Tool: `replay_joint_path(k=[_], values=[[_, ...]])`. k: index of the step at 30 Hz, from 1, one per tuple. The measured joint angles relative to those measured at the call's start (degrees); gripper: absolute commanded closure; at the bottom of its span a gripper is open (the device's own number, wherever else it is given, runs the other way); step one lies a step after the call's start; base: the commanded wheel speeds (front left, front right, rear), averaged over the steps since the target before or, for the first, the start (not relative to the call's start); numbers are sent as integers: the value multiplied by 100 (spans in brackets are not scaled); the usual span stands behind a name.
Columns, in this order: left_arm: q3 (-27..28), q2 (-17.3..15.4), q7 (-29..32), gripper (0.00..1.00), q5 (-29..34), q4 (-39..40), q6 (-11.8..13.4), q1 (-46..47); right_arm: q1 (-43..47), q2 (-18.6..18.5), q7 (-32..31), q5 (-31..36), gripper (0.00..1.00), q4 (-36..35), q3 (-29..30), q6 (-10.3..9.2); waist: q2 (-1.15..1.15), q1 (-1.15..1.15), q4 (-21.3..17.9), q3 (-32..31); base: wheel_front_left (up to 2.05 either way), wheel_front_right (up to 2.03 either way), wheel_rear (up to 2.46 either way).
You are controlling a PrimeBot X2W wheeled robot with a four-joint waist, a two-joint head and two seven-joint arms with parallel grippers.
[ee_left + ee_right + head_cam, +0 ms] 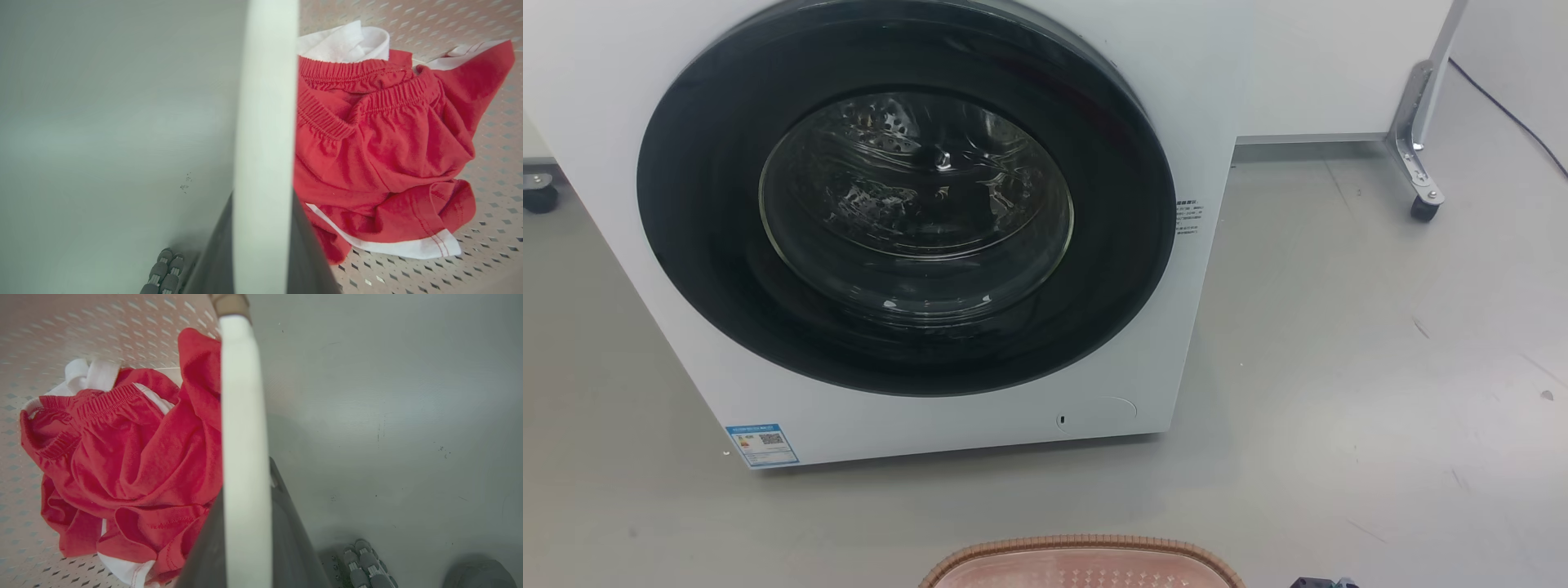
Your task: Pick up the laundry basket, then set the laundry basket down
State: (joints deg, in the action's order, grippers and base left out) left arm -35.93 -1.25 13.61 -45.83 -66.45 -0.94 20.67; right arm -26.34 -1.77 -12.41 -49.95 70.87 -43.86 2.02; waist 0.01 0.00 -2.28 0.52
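Grey floor (1339,367) lies before one white washing machine (1209,122) with a round dark door. One laundry basket (1082,563) is seen toward the floor's near side, in front of the machine and well apart from it. Two white handles are counted. The left gripper (261,196) is clamped across the left handle (265,102), and the right gripper (245,477) across the right handle (241,396). One red garment (380,155) with white trim is bunched inside. The grasp is judged done. Whether the basket is lifted cannot be told, and setting down is left.
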Motion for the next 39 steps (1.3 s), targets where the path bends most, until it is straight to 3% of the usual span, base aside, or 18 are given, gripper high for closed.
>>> replay_joint_path(k=[25, 39], values=[[-313, -16, 41, 100, -310, 46, 114, 3, 8, -24, -56, -109, 100, 14, -74, -8, 0, 0, 101, 44, 0, 0, 0], [-331, -36, -82, 100, -344, 73, 171, 569, -584, -41, 97, -101, 100, 14, -76, -57, 0, 2, 154, 644, 0, 0, 0]])
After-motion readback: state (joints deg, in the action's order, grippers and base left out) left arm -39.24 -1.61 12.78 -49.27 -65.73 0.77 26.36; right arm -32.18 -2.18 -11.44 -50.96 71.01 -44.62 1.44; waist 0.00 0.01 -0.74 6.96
